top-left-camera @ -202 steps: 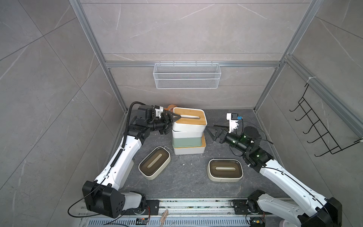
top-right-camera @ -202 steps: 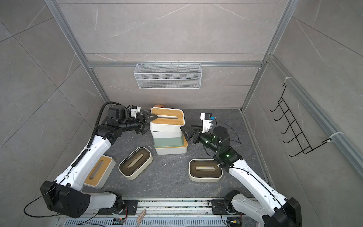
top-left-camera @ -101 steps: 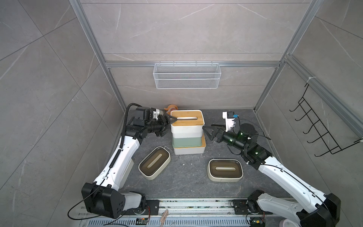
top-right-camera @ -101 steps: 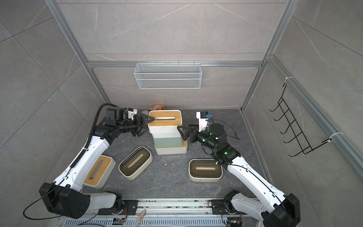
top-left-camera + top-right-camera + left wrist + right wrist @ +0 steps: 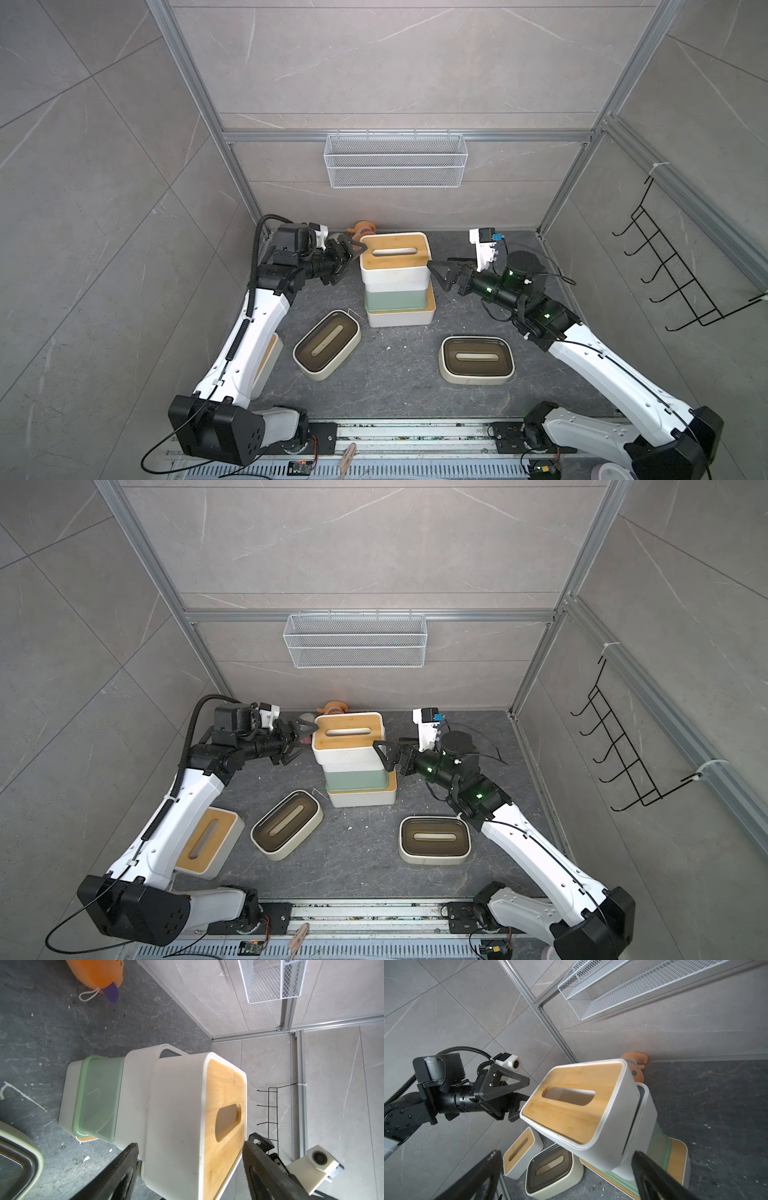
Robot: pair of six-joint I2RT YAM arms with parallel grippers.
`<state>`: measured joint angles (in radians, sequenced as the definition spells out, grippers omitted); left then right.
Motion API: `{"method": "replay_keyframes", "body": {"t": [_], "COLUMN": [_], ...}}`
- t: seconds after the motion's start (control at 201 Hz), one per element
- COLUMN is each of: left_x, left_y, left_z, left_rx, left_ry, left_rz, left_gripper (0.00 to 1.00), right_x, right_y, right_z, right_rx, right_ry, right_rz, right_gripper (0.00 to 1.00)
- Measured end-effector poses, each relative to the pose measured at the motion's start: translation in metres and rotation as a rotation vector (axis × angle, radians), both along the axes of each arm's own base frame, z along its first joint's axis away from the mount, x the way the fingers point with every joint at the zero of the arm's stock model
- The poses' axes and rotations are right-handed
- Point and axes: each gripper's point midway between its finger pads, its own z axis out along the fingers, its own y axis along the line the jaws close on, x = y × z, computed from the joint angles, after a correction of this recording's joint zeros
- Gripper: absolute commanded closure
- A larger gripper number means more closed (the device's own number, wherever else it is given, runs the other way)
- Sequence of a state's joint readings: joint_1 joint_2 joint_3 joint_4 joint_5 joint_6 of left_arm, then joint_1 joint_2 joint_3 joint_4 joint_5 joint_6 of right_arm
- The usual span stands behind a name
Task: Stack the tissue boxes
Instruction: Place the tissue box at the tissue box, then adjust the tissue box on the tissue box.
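Left gripper [image 5: 356, 258] stands at the 9 o'clock end of the topmost white rectangular tissue box with a slotted bamboo lid [image 5: 395, 264]. Its black jaws are parted, one above lid level and one below. From the right wrist view I can see a gap between the upper jaw and the lid, so nothing is clamped. Right gripper [image 5: 437, 275] faces it from 3 o'clock, jaws spread wide and empty, tips just beside that box's other end; whether they touch it I cannot tell. That box crowns a four-high stack standing a little toward 12 o'clock on the dark grey stone floor [image 5: 395, 386]. Under it comes a white box with a grey lid [image 5: 136, 1088], then a mint-green plastic box [image 5: 395, 300], then another white box with a bamboo lid [image 5: 401, 319] whose wood shows as a strip along its 3 o'clock side. The top box juts toward 9 o'clock past the one beneath. Unstacked on the floor lie a rounded cream box with a dark-brown lid [image 5: 327, 351] at 7 o'clock, angled, a second cream box [image 5: 476, 359] at 5 o'clock, lying square, and a third white bamboo-lidded box [image 5: 206, 841] at 8 o'clock, partly under the left arm [image 5: 183, 800]. Behind the stack, near 11 o'clock by the back wall, lies an orange fish-shaped toy [image 5: 363, 227]. High on that wall at 12 hangs a white wire mesh basket [image 5: 395, 166].
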<state>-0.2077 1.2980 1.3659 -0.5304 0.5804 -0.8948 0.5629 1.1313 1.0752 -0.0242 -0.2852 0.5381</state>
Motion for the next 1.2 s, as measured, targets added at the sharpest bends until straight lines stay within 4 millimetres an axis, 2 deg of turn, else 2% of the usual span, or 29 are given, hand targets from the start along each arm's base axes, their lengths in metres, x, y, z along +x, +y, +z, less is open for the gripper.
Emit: {"method": "replay_keyframes", "body": {"t": [0.095,0.259,0.648,0.808,1.201], "left_x": [0.000,0.001,0.016,0.020,0.027], "left_y": [0.000,-0.004,-0.014,-0.018,-0.024], "left_z": [0.013,0.029,0.017,0.022,0.030], "left_rx": [0.006,0.001,-0.034,-0.055,-0.090], "left_ry": [-0.046,-0.092,-0.052,-0.060,-0.070], "left_rz": [-0.008,-0.025,-0.058,-0.067,-0.089], "left_gripper": [0.01,0.01,0.01,0.02,0.02], "right_x": [0.003,0.012,0.019,0.024,0.020], "right_y": [0.004,0.013,0.019,0.025,0.033], "right_z": [-0.001,-0.003,-0.016,-0.020,-0.025], "right_rx": [-0.011,-0.022,-0.037,-0.042,-0.056], "right_ry": [0.020,0.064,0.119,0.134,0.141], "right_rz": [0.008,0.023,0.028,0.035,0.040], "right_gripper": [0.00,0.00,0.00,0.00,0.00]}}
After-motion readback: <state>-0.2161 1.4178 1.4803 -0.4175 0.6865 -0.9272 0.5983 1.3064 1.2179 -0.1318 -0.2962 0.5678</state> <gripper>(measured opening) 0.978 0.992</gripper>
